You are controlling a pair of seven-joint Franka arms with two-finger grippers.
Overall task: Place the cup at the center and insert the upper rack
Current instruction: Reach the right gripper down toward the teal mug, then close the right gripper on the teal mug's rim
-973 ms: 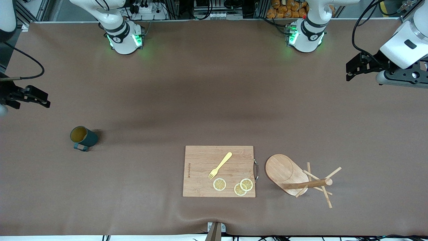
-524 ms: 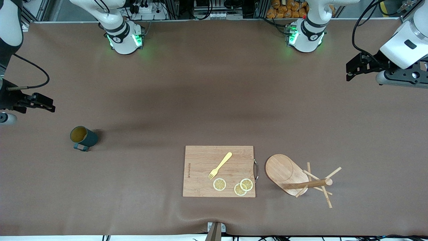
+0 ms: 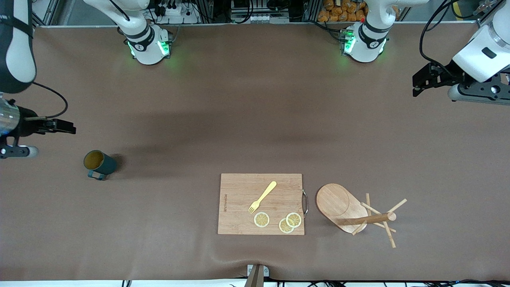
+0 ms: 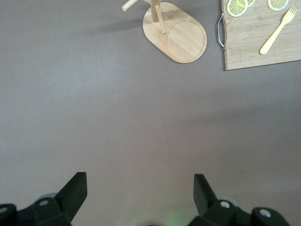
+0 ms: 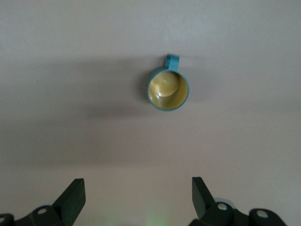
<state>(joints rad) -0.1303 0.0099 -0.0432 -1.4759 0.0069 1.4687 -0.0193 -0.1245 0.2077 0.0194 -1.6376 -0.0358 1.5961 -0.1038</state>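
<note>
The cup (image 3: pixel 99 163), dark teal with a yellowish inside, stands upright on the brown mat toward the right arm's end, its handle facing the front camera. It also shows in the right wrist view (image 5: pixel 168 89). My right gripper (image 3: pixel 63 126) hangs open and empty over bare mat close to the cup, apart from it (image 5: pixel 136 188). The upper rack (image 3: pixel 350 211), a light wooden mug tree, stands upright beside the cutting board; the left wrist view shows its oval base (image 4: pixel 176 37). My left gripper (image 3: pixel 423 81) waits open and empty over the left arm's end (image 4: pixel 138 183).
A rectangular wooden cutting board (image 3: pixel 239 207) lies near the front edge at the middle, with a yellow fork (image 3: pixel 263 196) and three lemon slices (image 3: pixel 261 219) on it. The mat's front edge bulges slightly below the board.
My right gripper has moved in from the table's end toward the cup and turned more level. The left arm, cup and rack have not moved.
</note>
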